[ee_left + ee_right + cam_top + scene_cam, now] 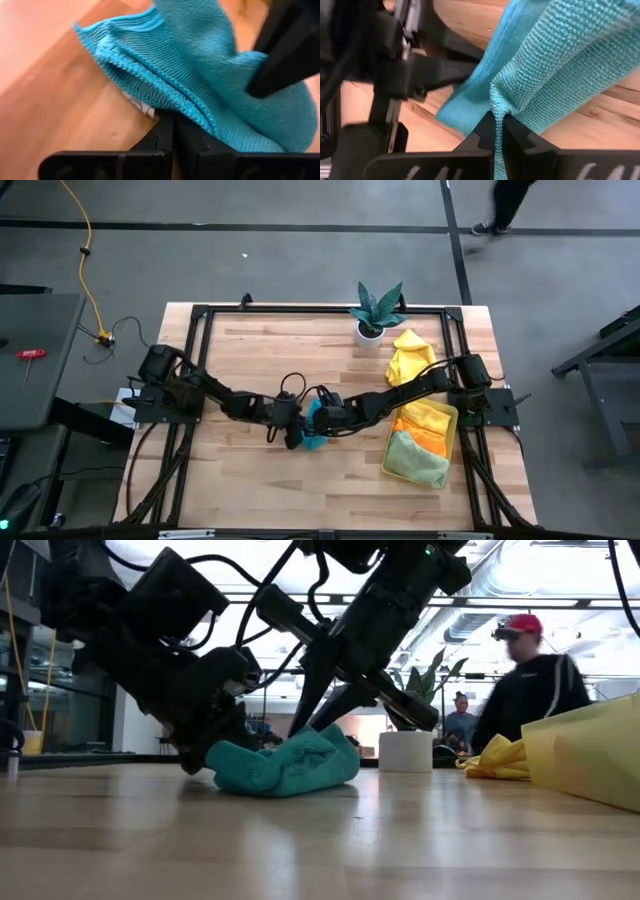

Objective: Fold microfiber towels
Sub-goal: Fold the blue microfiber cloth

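Right now both sets of jaws are pinched tight on the teal towel (316, 427), each on a hemmed edge: the left gripper (172, 131) bites a doubled edge close to the wood, and the right gripper (498, 131) nips a single fold that hangs from its fingers. You have the cloth bunched in a low heap at the middle of the table (250, 480), between the two arms and touching the boards. From the low view it looks crumpled rather than laid flat, though the arms hide part of it. To fold cleanly, draw your two grips apart first so the edge goes taut, then carry both over together. The other towels sit in the yellow tray (452, 442) on the right, one yellow towel (410, 355) beside the plant (377, 308).
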`<action>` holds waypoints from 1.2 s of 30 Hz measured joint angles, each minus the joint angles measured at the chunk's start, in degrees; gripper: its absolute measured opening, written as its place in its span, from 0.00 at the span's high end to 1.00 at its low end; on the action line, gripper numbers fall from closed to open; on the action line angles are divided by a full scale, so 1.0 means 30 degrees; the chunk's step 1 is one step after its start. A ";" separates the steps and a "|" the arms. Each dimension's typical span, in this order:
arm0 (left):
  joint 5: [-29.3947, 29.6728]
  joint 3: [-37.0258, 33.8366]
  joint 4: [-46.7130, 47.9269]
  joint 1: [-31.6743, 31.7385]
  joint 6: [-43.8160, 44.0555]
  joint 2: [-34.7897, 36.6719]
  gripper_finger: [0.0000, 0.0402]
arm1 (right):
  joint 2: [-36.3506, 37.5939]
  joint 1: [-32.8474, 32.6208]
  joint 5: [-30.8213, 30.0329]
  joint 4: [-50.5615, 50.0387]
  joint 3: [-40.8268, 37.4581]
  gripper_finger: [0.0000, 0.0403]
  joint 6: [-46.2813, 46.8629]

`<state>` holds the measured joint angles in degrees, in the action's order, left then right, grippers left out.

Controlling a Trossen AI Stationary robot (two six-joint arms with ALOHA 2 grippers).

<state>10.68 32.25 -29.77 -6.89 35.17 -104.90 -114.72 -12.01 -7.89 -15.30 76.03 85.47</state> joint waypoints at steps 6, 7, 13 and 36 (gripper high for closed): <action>0.0531 0.0000 -0.0261 -0.0533 0.0378 -0.0081 1.00 | 0.0000 0.0102 0.0332 0.0560 0.0000 1.00 0.0779; 0.0511 0.0000 -0.0234 -0.0525 0.0350 -0.0074 1.00 | 0.0000 0.0102 0.0332 0.0858 0.0000 1.00 0.0711; 0.0522 -0.0007 -0.0221 -0.0525 0.0074 -0.0074 1.00 | -0.0058 0.0138 0.0361 0.1837 0.0000 0.92 0.0057; 0.1826 -0.0205 1.0821 0.1187 -0.6073 0.5847 1.00 | 0.0988 0.0288 0.1131 0.1184 -0.0007 0.45 -0.2522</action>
<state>16.16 31.64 2.69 -3.33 16.96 -87.36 -111.75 -11.15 -4.50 -11.75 76.01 77.91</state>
